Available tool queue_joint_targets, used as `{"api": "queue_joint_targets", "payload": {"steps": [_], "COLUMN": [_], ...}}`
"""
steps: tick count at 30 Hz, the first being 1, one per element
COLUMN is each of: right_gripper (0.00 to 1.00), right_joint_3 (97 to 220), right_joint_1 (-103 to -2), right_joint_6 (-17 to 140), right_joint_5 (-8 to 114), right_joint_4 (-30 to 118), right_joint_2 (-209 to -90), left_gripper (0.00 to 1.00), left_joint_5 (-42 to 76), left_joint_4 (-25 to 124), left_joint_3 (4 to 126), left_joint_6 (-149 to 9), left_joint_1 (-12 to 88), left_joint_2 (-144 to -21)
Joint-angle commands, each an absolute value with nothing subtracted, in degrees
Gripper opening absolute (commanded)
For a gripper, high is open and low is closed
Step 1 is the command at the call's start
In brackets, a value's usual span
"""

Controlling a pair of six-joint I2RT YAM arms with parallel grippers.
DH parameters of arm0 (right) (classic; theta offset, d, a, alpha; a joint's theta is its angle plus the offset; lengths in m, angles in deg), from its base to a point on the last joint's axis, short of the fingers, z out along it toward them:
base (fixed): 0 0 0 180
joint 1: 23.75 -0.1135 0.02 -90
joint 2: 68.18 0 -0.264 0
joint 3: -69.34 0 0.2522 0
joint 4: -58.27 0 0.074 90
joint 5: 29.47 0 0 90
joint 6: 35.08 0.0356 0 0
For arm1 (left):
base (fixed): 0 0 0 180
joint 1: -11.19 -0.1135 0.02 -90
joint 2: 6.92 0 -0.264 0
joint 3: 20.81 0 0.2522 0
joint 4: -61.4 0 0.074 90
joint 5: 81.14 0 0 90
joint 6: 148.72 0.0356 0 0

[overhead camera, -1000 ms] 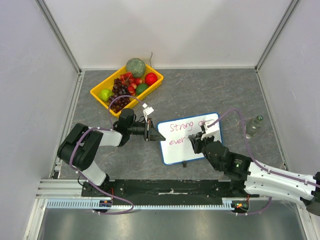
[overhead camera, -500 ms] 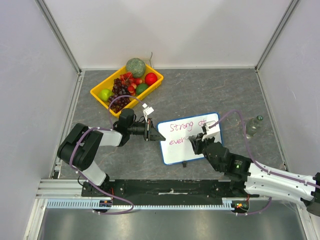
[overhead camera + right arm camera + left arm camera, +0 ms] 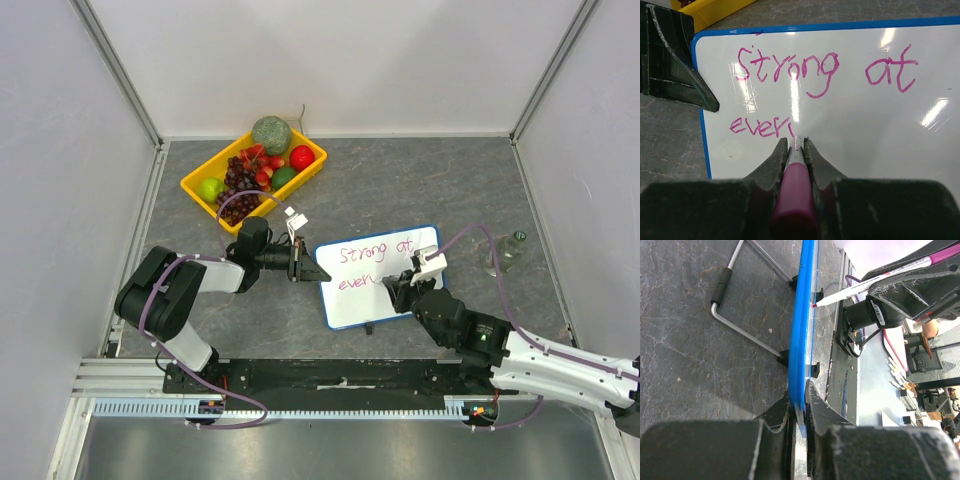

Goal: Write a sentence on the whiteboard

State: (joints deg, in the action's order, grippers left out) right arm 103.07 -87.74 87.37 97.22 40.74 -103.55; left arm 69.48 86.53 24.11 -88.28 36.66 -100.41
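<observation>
The whiteboard (image 3: pixel 365 305), white with a blue rim (image 3: pixel 802 330), lies in the middle of the table. My left gripper (image 3: pixel 312 272) is shut on the rim of its left edge (image 3: pixel 799 397). The sentence (image 3: pixel 790 67) reads "Strong at" in pink on the top line, with "ever" (image 3: pixel 757 127) and a fresh short stroke below it. My right gripper (image 3: pixel 796 142) is shut on a pink marker (image 3: pixel 794 200). The marker's tip rests on the board just right of "ever" (image 3: pixel 816 303). In the top view the right gripper (image 3: pixel 398 290) sits over the board's lower middle.
A yellow tray (image 3: pixel 312 144) holding grapes, apples and other fruit stands at the back left. A clear bottle (image 3: pixel 503 252) stands right of the board, behind my right arm's cable. A bent wire stand (image 3: pixel 735 325) juts from the board's underside.
My right gripper has moved the marker a little rightward along the second line, adding to "ever". The left gripper and board have stayed put.
</observation>
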Motion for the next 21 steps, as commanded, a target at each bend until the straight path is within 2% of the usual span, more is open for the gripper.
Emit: {"api": "queue_joint_targets", "payload": {"steps": [1,21], "right_gripper": [0.00,0.00], "right_joint_3": [105.86,105.78], "right_joint_1": [-87.65,-87.47], "right_joint_6": [86.74,85.24], "right_joint_5": [98.32,101.75], "right_joint_4": [40.46,44.07], "right_joint_2": [-102.37,-107.64], "left_gripper": [0.02,0.02], "left_joint_5": [67.57,67.57], "left_joint_4": [84.90,84.81], "left_joint_3": [23.54,23.37], "left_joint_6": [-84.03,-84.03], "left_joint_1": [36.50,36.59], "left_joint_2": [-100.96,-100.61]}}
